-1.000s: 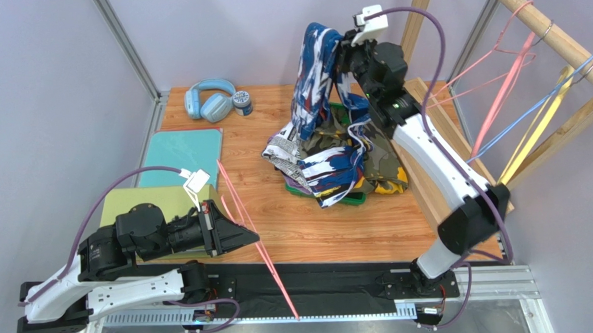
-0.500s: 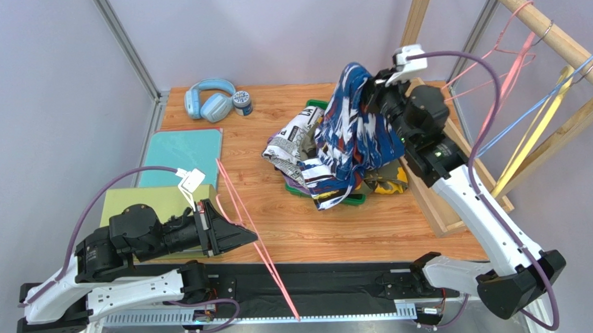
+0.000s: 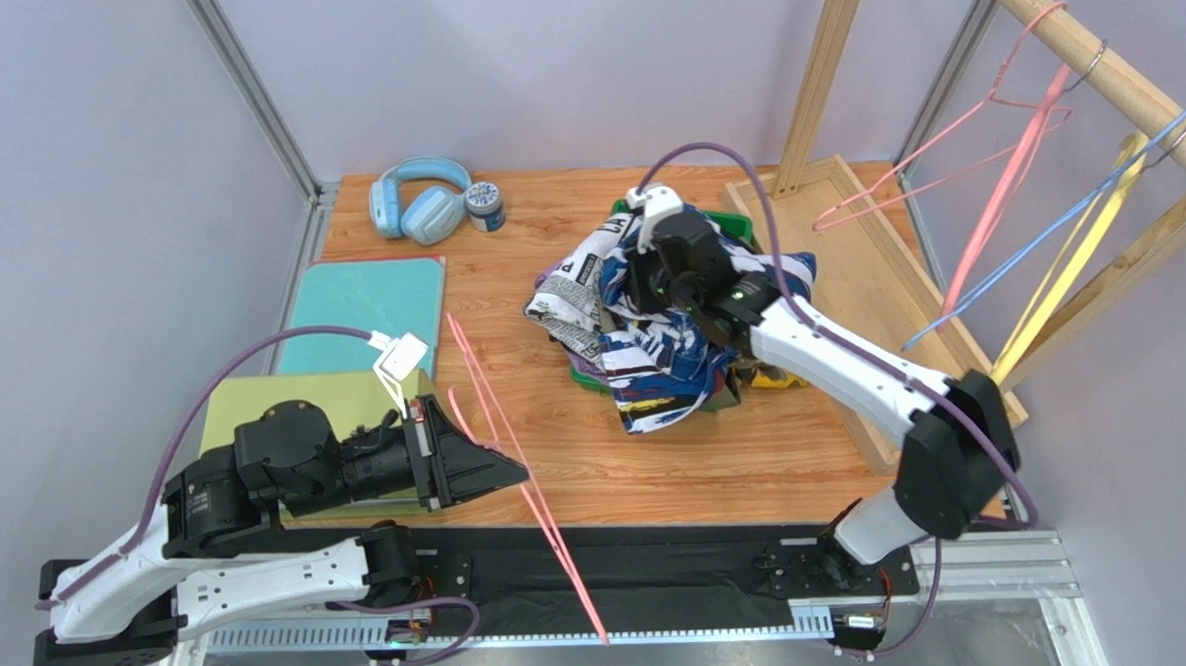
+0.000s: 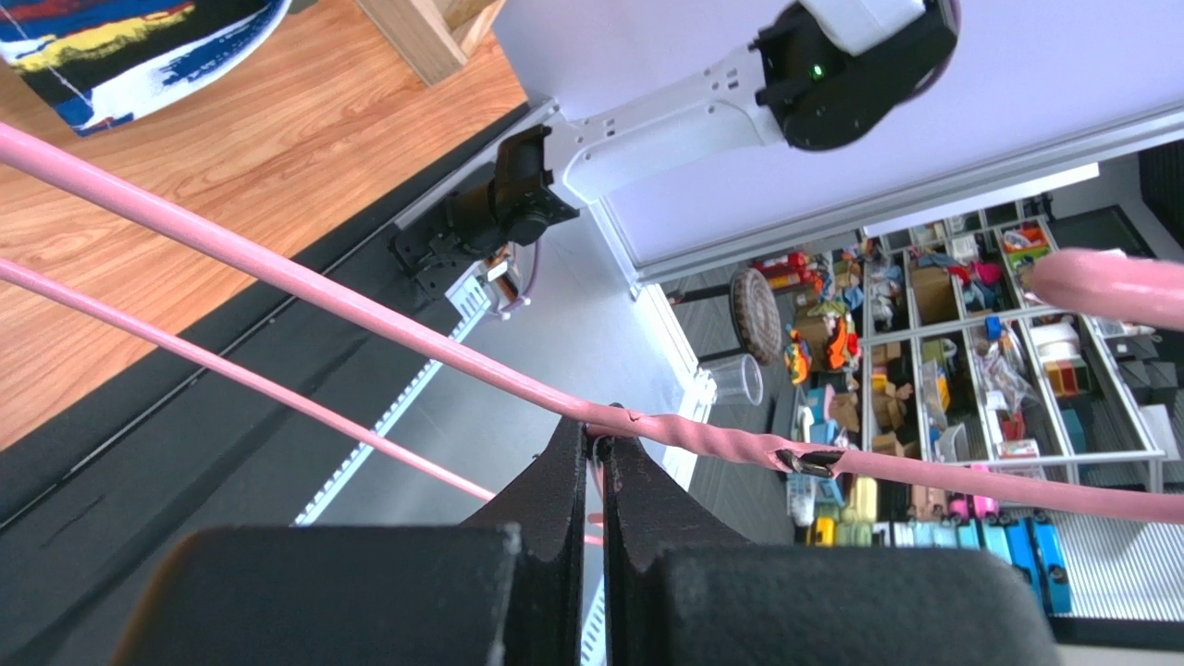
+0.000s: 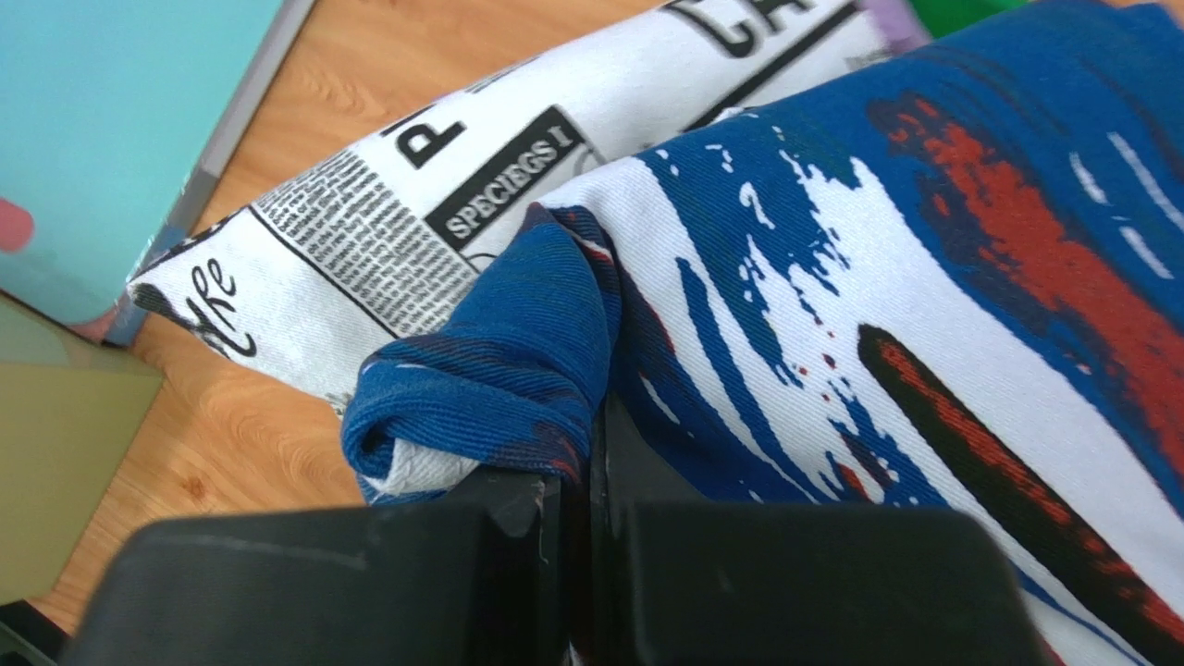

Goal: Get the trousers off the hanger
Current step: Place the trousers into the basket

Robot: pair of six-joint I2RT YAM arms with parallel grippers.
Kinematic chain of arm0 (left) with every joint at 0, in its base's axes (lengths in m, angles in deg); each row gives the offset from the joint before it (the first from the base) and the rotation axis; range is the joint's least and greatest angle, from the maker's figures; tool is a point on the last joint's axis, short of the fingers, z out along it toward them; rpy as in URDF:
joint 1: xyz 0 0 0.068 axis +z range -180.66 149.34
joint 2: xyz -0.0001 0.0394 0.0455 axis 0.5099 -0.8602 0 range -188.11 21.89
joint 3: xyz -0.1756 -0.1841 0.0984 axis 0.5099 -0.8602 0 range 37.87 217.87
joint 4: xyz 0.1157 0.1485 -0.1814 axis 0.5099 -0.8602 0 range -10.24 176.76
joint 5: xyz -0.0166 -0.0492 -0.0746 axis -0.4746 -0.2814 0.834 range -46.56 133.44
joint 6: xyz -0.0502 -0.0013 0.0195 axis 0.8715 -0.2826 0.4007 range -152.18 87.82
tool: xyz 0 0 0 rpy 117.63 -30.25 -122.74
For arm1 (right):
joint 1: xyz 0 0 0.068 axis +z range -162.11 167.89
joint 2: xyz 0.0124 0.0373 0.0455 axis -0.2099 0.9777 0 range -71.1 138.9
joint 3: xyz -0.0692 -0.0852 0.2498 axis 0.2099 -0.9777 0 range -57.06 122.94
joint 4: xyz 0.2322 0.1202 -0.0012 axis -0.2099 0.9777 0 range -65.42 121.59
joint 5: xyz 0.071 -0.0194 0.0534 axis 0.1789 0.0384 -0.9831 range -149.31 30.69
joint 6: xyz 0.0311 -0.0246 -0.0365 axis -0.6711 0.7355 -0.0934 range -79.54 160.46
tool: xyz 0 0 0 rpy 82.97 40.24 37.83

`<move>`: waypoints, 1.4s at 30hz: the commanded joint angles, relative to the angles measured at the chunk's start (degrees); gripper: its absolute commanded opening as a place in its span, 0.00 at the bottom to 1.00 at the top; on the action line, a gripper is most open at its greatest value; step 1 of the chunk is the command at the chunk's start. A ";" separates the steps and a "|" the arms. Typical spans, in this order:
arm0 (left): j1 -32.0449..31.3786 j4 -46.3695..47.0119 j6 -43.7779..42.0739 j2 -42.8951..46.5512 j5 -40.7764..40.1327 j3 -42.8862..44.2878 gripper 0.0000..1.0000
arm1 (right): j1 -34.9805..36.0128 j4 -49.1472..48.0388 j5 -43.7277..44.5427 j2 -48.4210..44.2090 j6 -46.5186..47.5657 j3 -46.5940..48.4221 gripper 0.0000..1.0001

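At the near left, the left hand [image 4: 591,451] is clenched on one bare pink hanger [image 3: 516,434], probably to keep it off the bench [image 3: 550,238]. Mid-bench, the right hand [image 5: 584,479] pinches a fold of the blue-white-red trousers [image 5: 903,278], low over the heap [image 3: 568,297], likely to drop them there. Four rail hangers [image 3: 998,165] dangle far right.

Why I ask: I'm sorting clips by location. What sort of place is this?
Probably a robotics lab test cell: left arm and right arm bolted to a rail at a wooden table, plain panel walls around it, and shelves crammed with parts bins beyond.
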 commanded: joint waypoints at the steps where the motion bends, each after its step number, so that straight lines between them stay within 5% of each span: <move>1: -0.08 3.16 -1.53 -0.70 1.29 2.02 0.00 | 5.79 8.40 0.24 7.36 0.48 10.15 0.01; 5: -0.08 3.16 -1.18 0.18 1.38 1.85 0.00 | 6.23 11.41 1.92 12.21 -2.94 17.99 0.01; 12: -0.08 2.55 -0.22 3.52 0.41 0.00 0.00 | 5.97 6.93 1.32 19.23 -11.29 6.15 0.08; 17: -0.08 2.45 -0.65 3.52 0.76 0.35 0.00 | 6.06 13.33 2.98 27.16 -12.44 8.33 0.21; 21: -0.08 2.54 -0.74 3.52 0.94 0.71 0.00 | 6.06 16.41 7.10 21.63 -11.30 9.99 0.39; 24: -0.08 2.98 -0.83 3.52 0.85 0.44 0.00 | 6.32 23.16 11.05 16.88 -9.98 13.68 0.65; 27: -0.08 4.21 -1.00 2.56 1.29 0.62 0.00 | 7.37 27.56 13.60 12.40 -8.05 16.50 0.82; 42: -0.08 5.88 -3.20 -2.80 3.31 3.87 0.00 | 11.24 42.42 25.64 -4.04 -5.41 22.83 1.00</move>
